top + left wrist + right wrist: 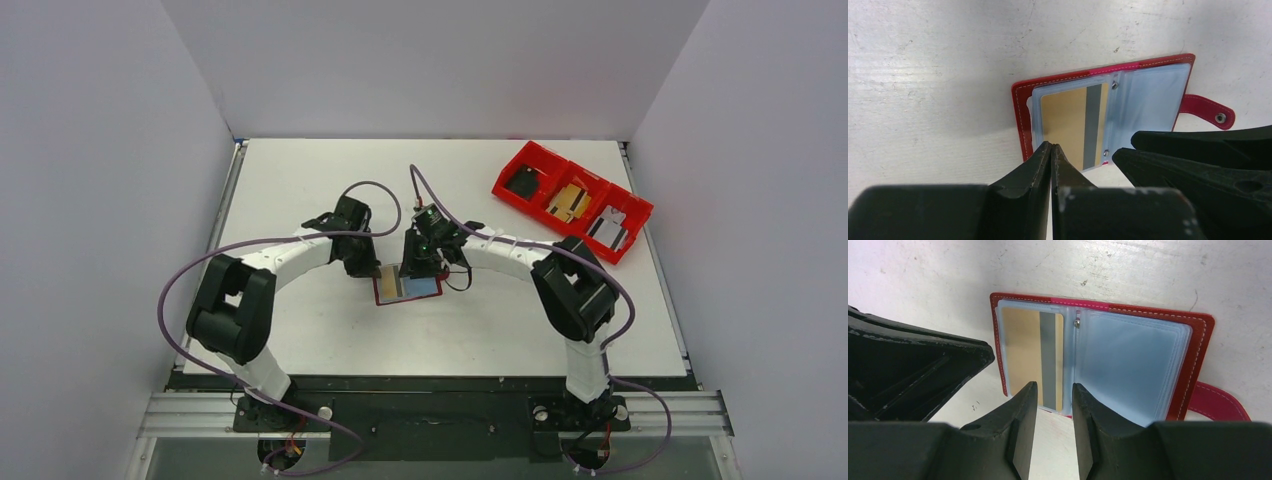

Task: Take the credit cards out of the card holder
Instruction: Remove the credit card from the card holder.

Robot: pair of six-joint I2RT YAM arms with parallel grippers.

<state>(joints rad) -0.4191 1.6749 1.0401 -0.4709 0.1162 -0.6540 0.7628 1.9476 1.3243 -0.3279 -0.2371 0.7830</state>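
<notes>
The card holder [408, 287] [1020, 115] [1198, 350] lies open like a book on the white table, showing pale blue plastic sleeves [1153, 100] [1128, 360]. A gold credit card with a grey stripe [1063, 115] [1020, 350] sits in the left sleeve. My left gripper [372, 272] [1052, 146] is shut, its tips over the left part of that left sleeve; whether they pinch anything is hidden. My right gripper [420, 268] [1054, 386] stands partly open over the holder by the spine, with nothing between its fingers.
A bright red three-compartment bin [530, 150] with small items sits at the back right. The holder's strap with a snap [1208, 111] [1218, 402] sticks out on the right. Both grippers crowd close together over the holder. White walls enclose the table.
</notes>
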